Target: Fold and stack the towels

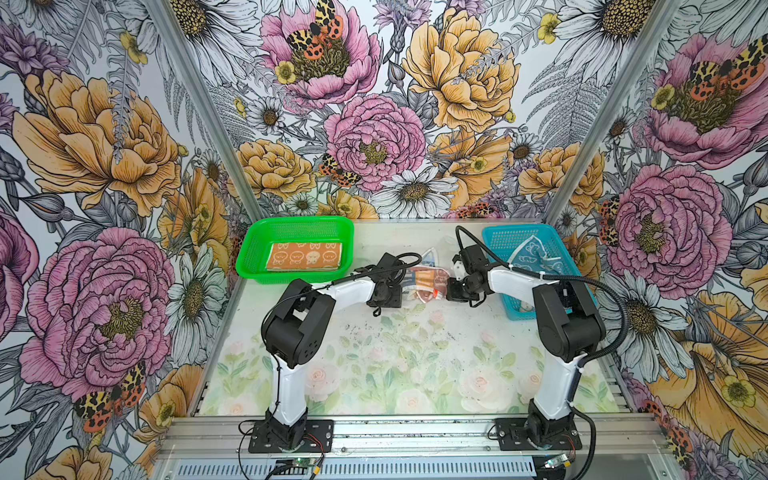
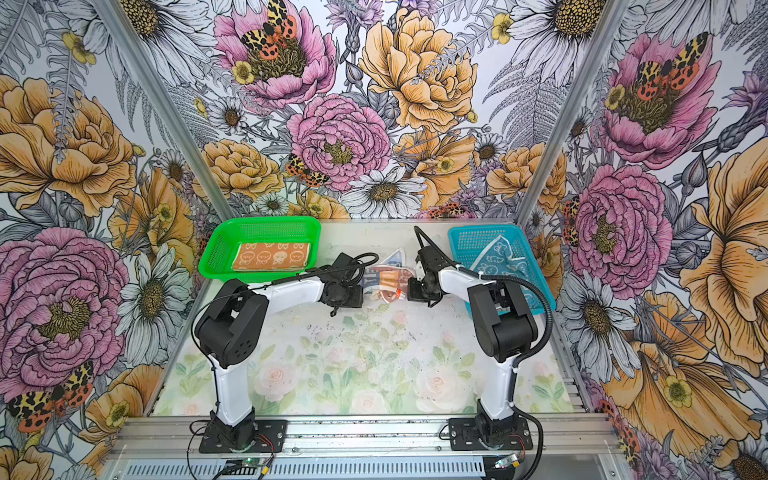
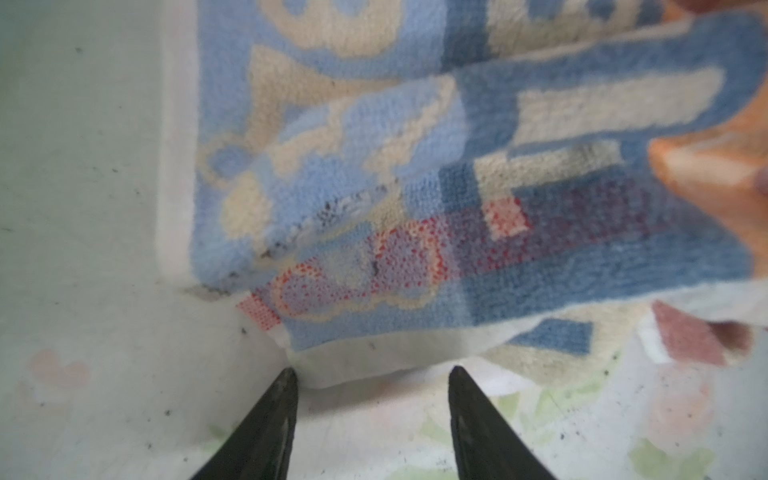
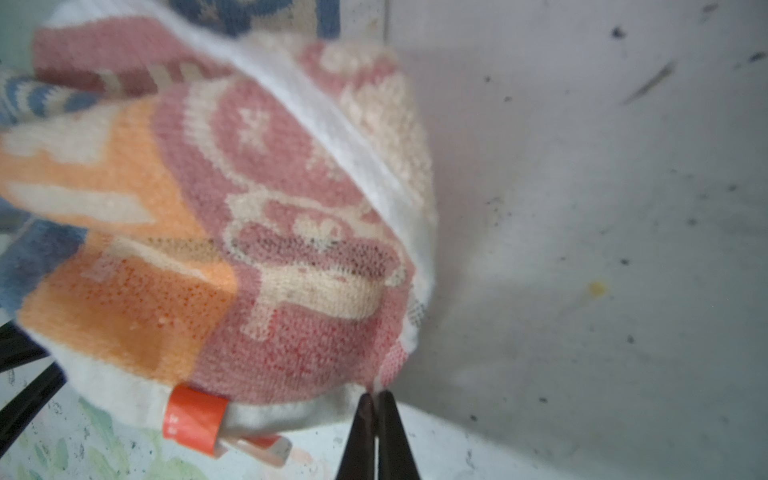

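A crumpled towel in blue, orange, pink and cream lies on the table between my two grippers. My right gripper is shut on its white-hemmed corner beside an orange tag. My left gripper stands open at the opposite hem of that towel, the edge just ahead of its fingertips and nothing between them. A folded orange towel lies flat in the green basket. A blue towel sits rumpled in the blue basket.
Both baskets stand at the back of the table, green left and blue right. The right arm partly covers the blue basket. The floral table mat stretches toward the front rail, and patterned walls close in three sides.
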You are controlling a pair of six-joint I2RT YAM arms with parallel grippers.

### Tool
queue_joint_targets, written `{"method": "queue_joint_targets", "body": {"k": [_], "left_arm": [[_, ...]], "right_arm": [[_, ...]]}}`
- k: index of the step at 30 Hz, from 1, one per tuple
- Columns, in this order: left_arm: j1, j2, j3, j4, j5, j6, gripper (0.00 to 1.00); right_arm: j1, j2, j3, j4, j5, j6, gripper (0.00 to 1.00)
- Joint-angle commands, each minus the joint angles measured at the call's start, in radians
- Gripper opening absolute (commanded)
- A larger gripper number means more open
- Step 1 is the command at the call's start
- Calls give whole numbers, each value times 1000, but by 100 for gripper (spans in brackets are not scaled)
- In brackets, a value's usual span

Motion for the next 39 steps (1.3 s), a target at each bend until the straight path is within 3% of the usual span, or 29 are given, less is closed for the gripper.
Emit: {"method": "queue_joint_targets", "body": {"k": [1, 19, 33, 39], "left_arm": [[4, 20, 23, -35, -84, 26, 57], [15, 73, 58, -11, -109, 23, 40], [36, 83, 70, 7, -89, 25, 3], [47, 70, 82, 12, -81, 23, 0]], "right_arm": [[9, -48, -12, -2, 0, 2, 0], [12, -55, -25, 0, -6, 0, 0], [11, -74, -38, 1, -6, -8, 0], [10, -90, -43, -2, -9, -10, 0]]}}
